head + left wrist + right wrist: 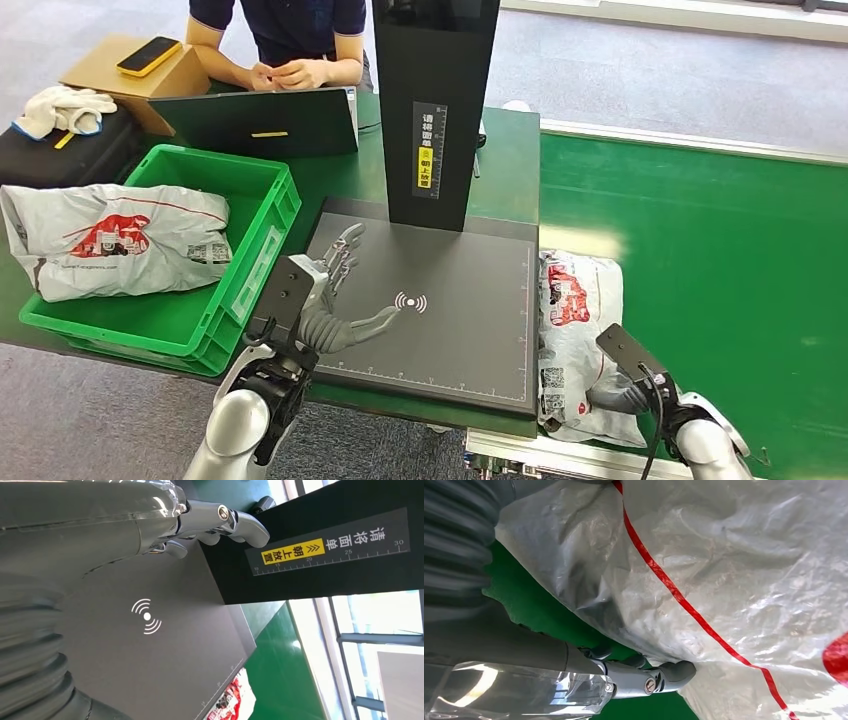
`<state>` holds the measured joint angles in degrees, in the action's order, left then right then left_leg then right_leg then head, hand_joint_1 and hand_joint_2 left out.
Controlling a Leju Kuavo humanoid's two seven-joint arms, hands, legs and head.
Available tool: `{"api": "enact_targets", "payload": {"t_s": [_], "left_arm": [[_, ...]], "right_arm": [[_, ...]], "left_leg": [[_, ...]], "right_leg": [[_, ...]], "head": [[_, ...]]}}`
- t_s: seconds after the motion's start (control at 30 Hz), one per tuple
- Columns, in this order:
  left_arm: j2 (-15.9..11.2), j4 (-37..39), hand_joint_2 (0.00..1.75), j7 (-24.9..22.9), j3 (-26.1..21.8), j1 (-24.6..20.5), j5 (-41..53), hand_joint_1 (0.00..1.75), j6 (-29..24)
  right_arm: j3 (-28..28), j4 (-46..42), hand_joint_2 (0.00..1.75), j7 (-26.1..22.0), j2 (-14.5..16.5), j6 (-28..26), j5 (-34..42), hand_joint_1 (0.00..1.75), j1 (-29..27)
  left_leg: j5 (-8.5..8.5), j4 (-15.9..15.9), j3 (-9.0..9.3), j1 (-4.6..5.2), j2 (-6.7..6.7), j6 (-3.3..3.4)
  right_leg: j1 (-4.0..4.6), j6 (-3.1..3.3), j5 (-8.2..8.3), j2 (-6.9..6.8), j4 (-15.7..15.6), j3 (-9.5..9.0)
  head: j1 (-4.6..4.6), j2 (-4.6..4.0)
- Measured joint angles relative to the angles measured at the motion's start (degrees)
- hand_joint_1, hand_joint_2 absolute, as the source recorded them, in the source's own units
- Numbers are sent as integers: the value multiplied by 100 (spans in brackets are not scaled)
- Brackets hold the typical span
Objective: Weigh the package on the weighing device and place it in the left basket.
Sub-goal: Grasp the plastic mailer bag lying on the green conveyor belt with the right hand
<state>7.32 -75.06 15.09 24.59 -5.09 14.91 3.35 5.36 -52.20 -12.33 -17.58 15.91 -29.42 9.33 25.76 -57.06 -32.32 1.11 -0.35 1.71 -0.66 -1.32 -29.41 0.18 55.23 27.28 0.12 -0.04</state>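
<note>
The robot's left hand (335, 290) hovers with fingers spread wide and holding nothing over the dark grey flat weighing platform (450, 320), its black upright column (435, 100) just beyond the fingertips. The right hand (625, 392) lies against the near end of a crinkled white plastic mail package with red printing (575, 330), fingers (669, 672) curled under its edge; whether it grips cannot be told. The package rests on the green belt (700, 250), just beside the platform. Just to the left of the left hand, a green plastic basket (255, 255) holds another white package (115, 240).
</note>
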Motion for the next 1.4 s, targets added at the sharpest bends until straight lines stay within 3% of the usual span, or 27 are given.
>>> {"api": "enact_targets", "payload": {"t_s": [0.13, 0.27, 0.3, 0.63, 1.1, 1.23, 1.4], "left_arm": [[-1, 0, 175, -2, 5, 0, -6, 0, 10], [-2, 0, 175, -9, 13, -1, -20, 0, 16], [-3, 0, 175, -12, 14, -1, -24, 0, 16], [-13, 0, 175, -18, 19, -2, -35, 0, 16], [-13, -1, 175, -18, 21, -3, -65, 0, -4], [-13, -9, 175, -16, 19, 23, -76, 0, -69], [-13, -13, 175, 7, 19, 66, -76, 0, -133]], "right_arm": [[-158, 143, 175, -2, -93, 71, 25, 0, 77], [-298, 236, 175, -1, -212, 160, 76, 170, 166], [-330, 255, 175, -1, -247, 190, 95, 175, 193], [-480, 413, 175, -9, -432, 249, 209, 175, 359], [-671, 515, 175, -99, -437, -210, 499, 175, 389], [-433, 294, 175, -431, -316, -814, 927, 175, 284], [325, -718, 175, -819, 81, -1391, 1810, 175, -176]], "left_leg": [[0, 0, 1, 0, 0, 0], [0, 0, 3, 0, 0, 0], [-1, 0, 4, 0, 0, 1], [-3, -2, 6, 1, 0, 5], [-3, -2, 3, 1, -1, 5], [-3, -2, 2, 1, -3, 5], [-3, -1, -1, 1, -9, 5]], "right_leg": [[0, 0, 0, 0, 0, -1], [0, 0, 0, 0, -1, -3], [0, -1, 1, 0, -1, -4], [-2, -5, 4, 0, -2, -8], [-1, -5, 3, -1, -1, -7], [-1, -5, 3, -2, -1, -6], [-1, -4, 2, -11, -1, -3]], "head": [[0, 1], [-1, 1], [-1, 1], [0, 1], [-1, 1], [1, 0], [-2, 2]]}}
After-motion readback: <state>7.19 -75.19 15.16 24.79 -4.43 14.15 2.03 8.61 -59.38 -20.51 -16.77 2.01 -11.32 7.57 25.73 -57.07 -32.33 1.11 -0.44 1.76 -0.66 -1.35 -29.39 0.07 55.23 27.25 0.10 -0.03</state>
